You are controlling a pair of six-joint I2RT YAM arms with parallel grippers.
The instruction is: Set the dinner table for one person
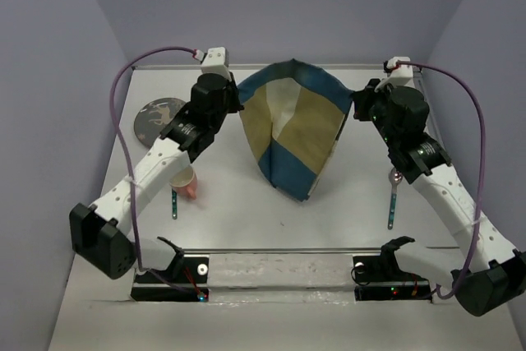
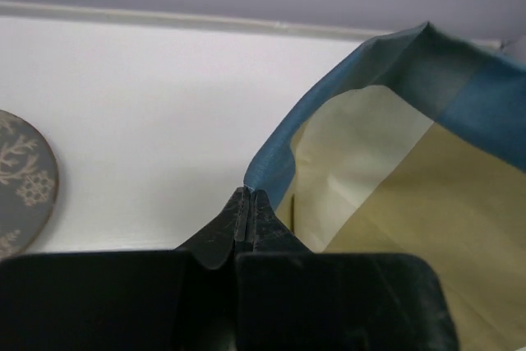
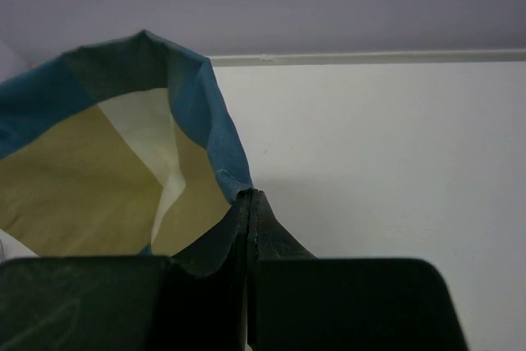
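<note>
Two utensils lie nearest on the dinner table (image 1: 263, 228). On the left is a teal-handled piece (image 1: 175, 203), too small to call fork or knife. On the right is a teal-handled spoon (image 1: 394, 199), its bowl end partly under the right forearm. They are well apart. Just beyond the left one is a pink cup (image 1: 187, 182), partly hidden by the left arm; upright or tipped, cannot tell.

Centre: checked mat (image 1: 292, 133), blue, tan and white, hanging in a sagging V. Its low tip is at mid-table; touching the top or just above it, cannot tell. The two upper corners are held up toward the far side.

Wrist view, left gripper (image 2: 249, 196): jaws pressed together, with a blue hem corner of the mat pinched between the tips. Wrist view, right gripper (image 3: 249, 195): likewise closed tight, on the opposite blue corner. The top view agrees, one gripper at each upper corner and the cloth slack between them.

Far left: dark grey plate (image 1: 156, 118) with a pale branch pattern, flat on the table and apart from the mat.

The white tabletop lies under everything, running from the near edge to the far wall.

Progress, as a judgement: early. The mat is not yet spread and nothing is set on it. Left to do:
- lay the mat flat at centre
- put the plate on it
- set the utensils at its sides
- stand the cup by the plate
</note>
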